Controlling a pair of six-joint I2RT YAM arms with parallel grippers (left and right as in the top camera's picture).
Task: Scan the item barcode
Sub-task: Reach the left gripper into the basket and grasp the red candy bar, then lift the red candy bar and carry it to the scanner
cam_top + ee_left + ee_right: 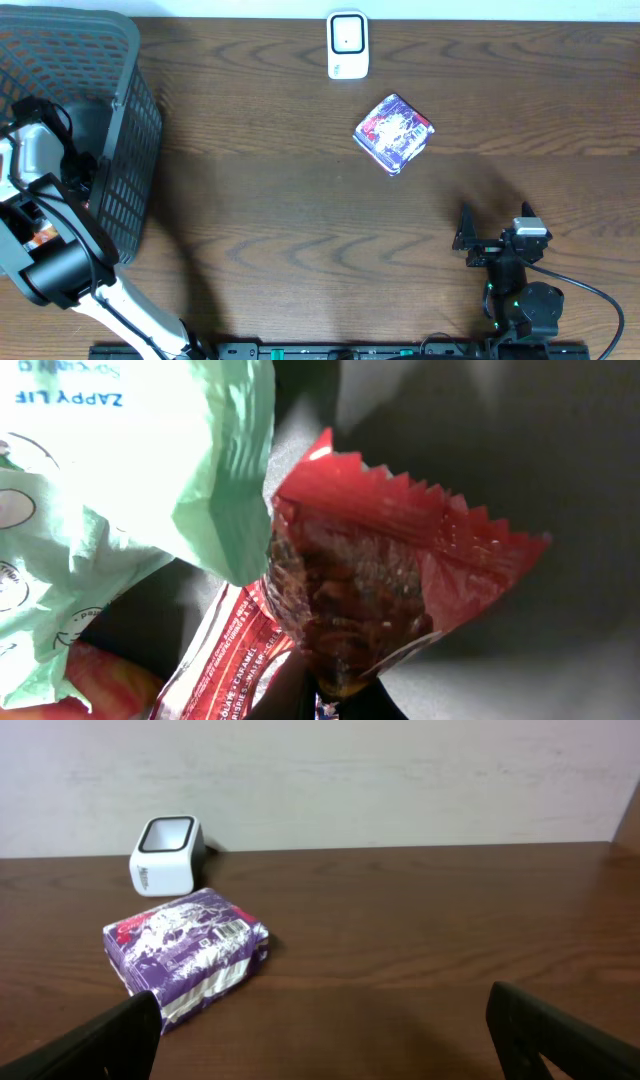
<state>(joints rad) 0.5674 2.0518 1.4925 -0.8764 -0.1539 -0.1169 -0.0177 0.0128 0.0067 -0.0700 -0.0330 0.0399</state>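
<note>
Red packet [400,560] takes up the middle of the left wrist view, at the fingertips, serrated edge up and foil crinkled. I take it for the item. It sits down in the basket [130,120], at the far-left corner of the surface [300,250].

Left hand [318,700] is closed right down, no gap at all. It looks to have the packet's lower end pinched, though the contact sits at the very bottom of the view and is partly dark.

A green pouch [120,490] laps over the packet's left edge. A printed wrapper [225,650] lies just beside it, underneath.

Trouble spots from here:
- That's a thin pinch on slick foil, so the packet could slide out on the lift.
- The pouch on top could drag along with it or tug it loose.
- The basket wall is tall mesh, and a low exit could snag a corner.
- No barcode shows on the packet's visible face, so it may reach the scanner [347,44] wrong side out.

That scanner sits well apart, at the middle of the far edge. A purple box [393,133] lies just right of centre, near it, and could crowd the approach.

Right hand [325,1035] waits by the near edge toward the right corner. Its fingers are spread wide, holding nothing and touching nothing.
</note>
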